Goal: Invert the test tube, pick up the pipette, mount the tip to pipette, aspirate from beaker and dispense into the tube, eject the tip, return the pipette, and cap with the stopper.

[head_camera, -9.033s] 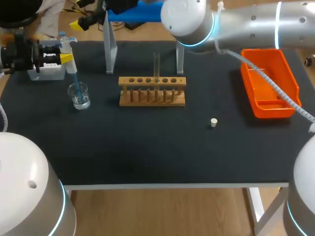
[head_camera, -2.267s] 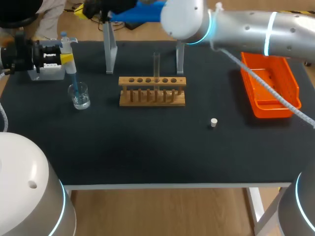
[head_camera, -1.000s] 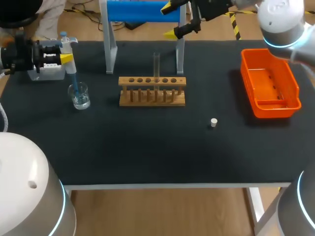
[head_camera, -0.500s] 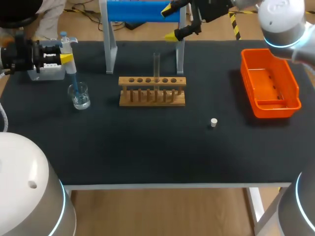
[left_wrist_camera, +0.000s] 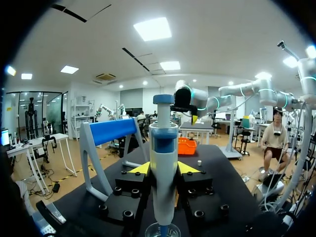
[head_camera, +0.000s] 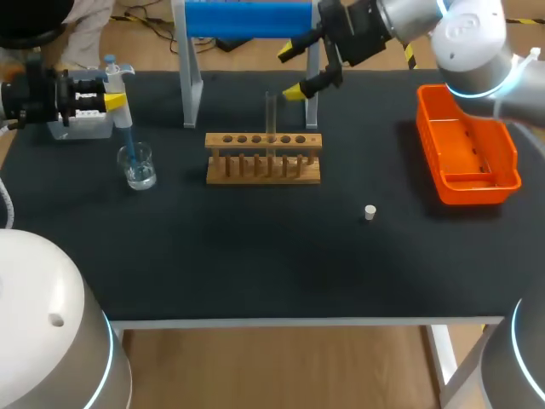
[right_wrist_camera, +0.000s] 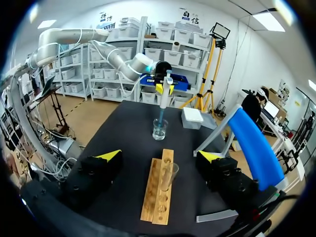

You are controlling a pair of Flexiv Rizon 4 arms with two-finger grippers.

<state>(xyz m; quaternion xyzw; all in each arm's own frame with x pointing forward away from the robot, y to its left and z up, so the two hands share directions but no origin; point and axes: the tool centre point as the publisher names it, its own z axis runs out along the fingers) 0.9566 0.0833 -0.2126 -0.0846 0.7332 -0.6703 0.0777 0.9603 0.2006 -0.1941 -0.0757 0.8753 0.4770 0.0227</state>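
My left gripper is shut on the white and blue pipette at the table's far left. The pipette's blue tip stands in the glass beaker. In the left wrist view the pipette rises between the yellow fingertips, above the beaker's rim. A clear test tube stands upright in the wooden rack. My right gripper is open, just right of and behind the tube. In its wrist view the tube lies ahead of the open gripper. A white stopper lies right of the rack.
An orange bin sits at the right. A stand with a blue bar and two grey legs rises behind the rack, close to my right gripper. A white tip box lies under my left gripper.
My right gripper has come down and forward from behind the stand toward the test tube. The left arm, pipette and beaker have not moved.
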